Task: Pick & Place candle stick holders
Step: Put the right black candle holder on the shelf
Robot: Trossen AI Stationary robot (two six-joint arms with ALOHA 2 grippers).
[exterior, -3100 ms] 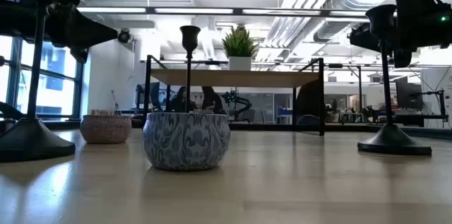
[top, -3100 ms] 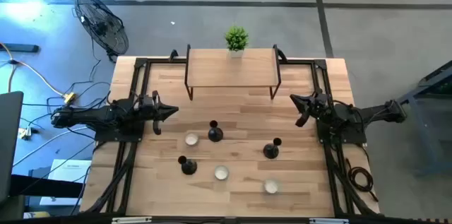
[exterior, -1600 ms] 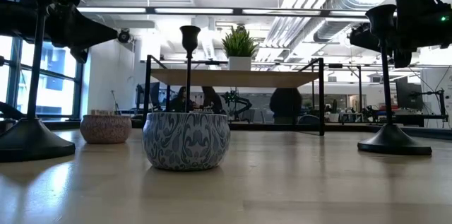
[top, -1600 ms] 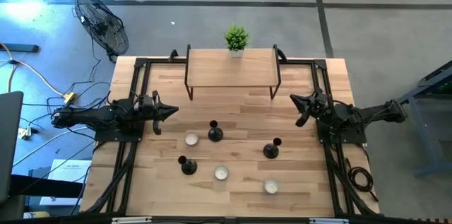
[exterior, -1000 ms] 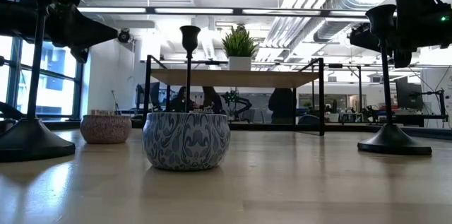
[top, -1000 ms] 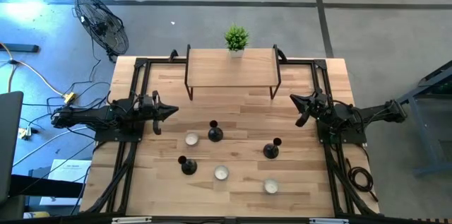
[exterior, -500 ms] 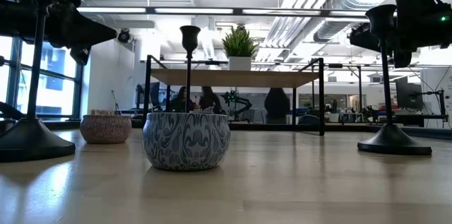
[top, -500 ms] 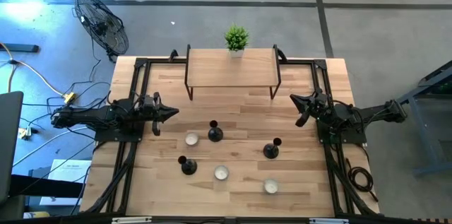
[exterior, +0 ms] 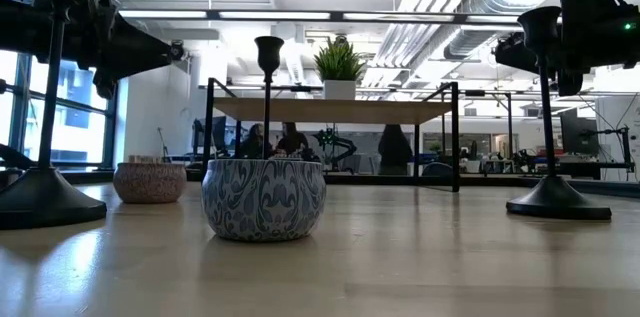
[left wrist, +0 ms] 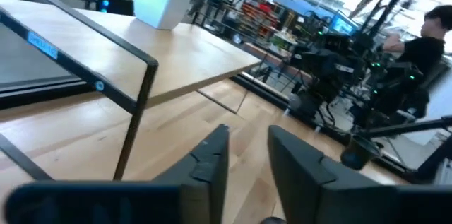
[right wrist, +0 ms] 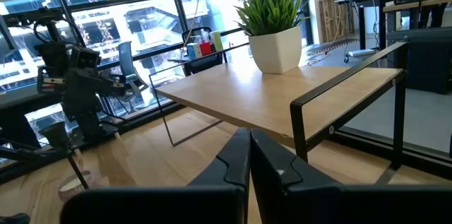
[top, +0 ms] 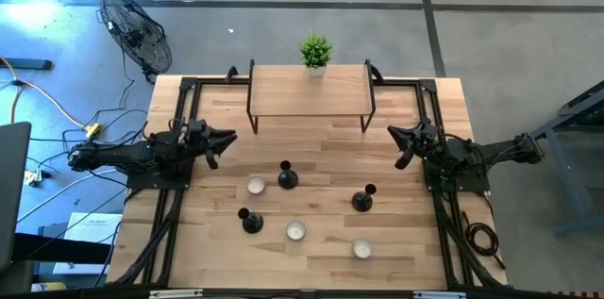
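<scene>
Black candle stick holders, all three, stand untouched on your counter, so nothing is placed yet and the whole job remains. One candlestick stands near the middle, a second candlestick nearer the front on the left, and a third candlestick toward the right. Your left gripper hovers at the left edge, level with the space in front of the shelf, carrying nothing; its wrist view shows the fingers parted by a slim gap. Your right gripper waits at the right edge, jaws pressed together and empty.

Watch the clutter around the targets. White tealight candles sit between them: one tealight just beside the middle candlestick, another tealight close to the front-left one, and a third tealight in front of the right one. A wooden shelf on dark legs spans the back, carrying a small potted plant. If that shelf is your drop spot, the legs and plant limit your approach. People are visible in the room beyond, away from the arms.
</scene>
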